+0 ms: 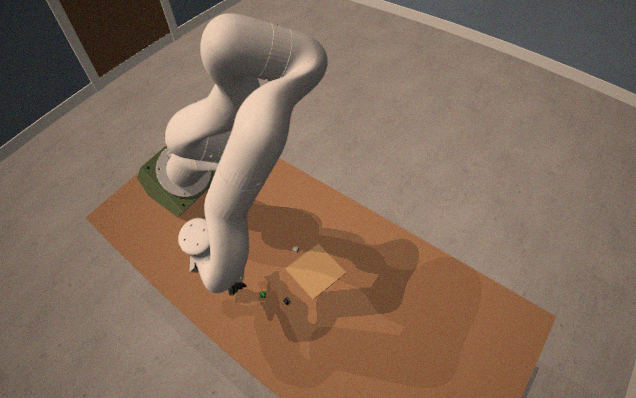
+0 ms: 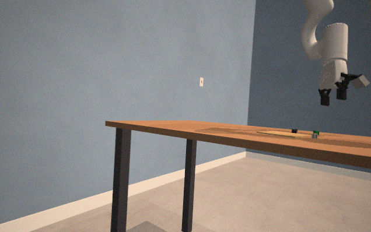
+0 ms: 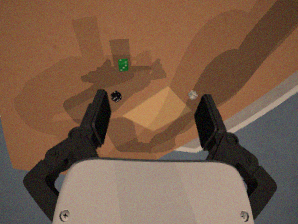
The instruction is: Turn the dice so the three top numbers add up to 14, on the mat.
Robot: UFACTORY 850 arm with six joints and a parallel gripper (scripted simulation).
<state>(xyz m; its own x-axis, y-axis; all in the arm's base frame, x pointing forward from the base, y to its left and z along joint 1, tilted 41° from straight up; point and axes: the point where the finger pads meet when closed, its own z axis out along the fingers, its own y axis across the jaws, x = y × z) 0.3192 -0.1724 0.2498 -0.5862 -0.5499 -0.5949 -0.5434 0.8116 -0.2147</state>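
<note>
A green die [image 1: 263,294] [image 2: 316,132] [image 3: 123,65], a black die [image 1: 286,301] [image 2: 294,130] [image 3: 116,96] and a white die [image 1: 296,249] [image 2: 314,136] [image 3: 193,94] rest on the table, all off the mat. The square tan mat [image 1: 315,272] [image 2: 280,134] [image 3: 156,110] lies flat, with the white die near one corner. The numbers on top are too small to read surely. My gripper [image 2: 333,99] [image 3: 154,102] is open and empty, high above the table; in the top view the arm mostly hides it.
The brown table [image 1: 450,310] [image 2: 175,128] [image 3: 40,50] carries the arm's green base [image 1: 175,202] at one end in the top view. The arm [image 1: 250,145] reaches over the table and casts broad shadows across the dice and part of the mat.
</note>
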